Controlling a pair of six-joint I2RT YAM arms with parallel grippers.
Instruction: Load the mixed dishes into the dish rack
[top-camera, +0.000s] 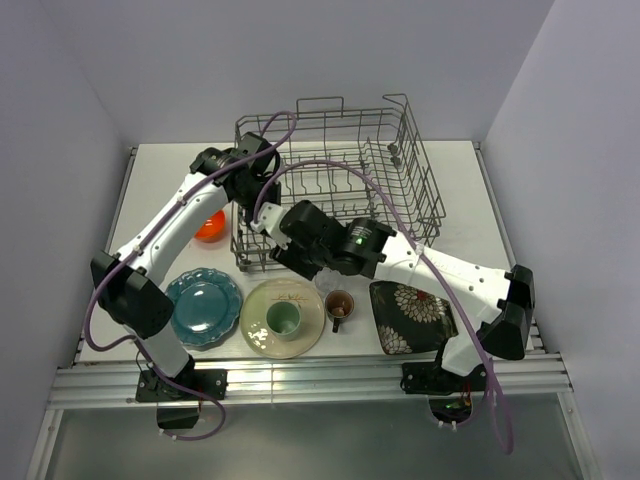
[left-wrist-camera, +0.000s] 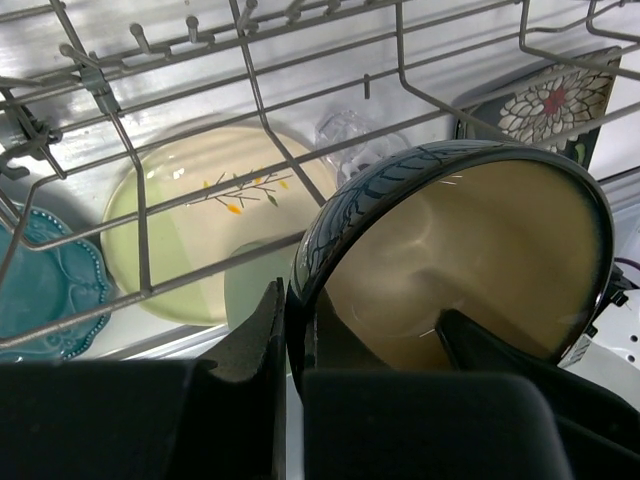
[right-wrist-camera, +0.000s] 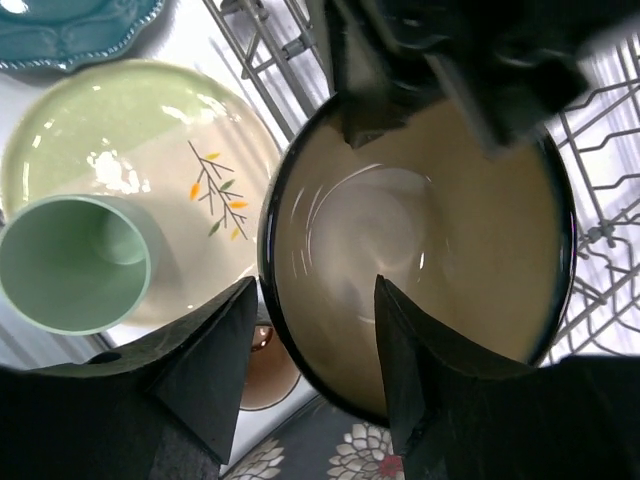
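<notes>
Left hand (left-wrist-camera: 360, 320) is clamped on the rim of the dark bowl (left-wrist-camera: 470, 250), which is held tilted in the air above the lower-left corner of the dish rack (top-camera: 418, 185). Right hand (right-wrist-camera: 314, 288) has its fingers (right-wrist-camera: 200, 390) apart, straddling the bowl's opposite rim; contact there is unclear. The cream round plate (top-camera: 258, 310) lies on the bench (top-camera: 465, 190) just below that corner

Grey metal wire dish rack (top-camera: 425, 195): right half open from above. Near-left corner blocked by left arm (top-camera: 170, 220), right arm (top-camera: 440, 270) and dark glazed bowl (left-wrist-camera: 470, 270). Front strip crowded: teal scalloped plate (top-camera: 205, 308), cream round plate (top-camera: 257, 322), black square floral plate (top-camera: 415, 315).
</notes>
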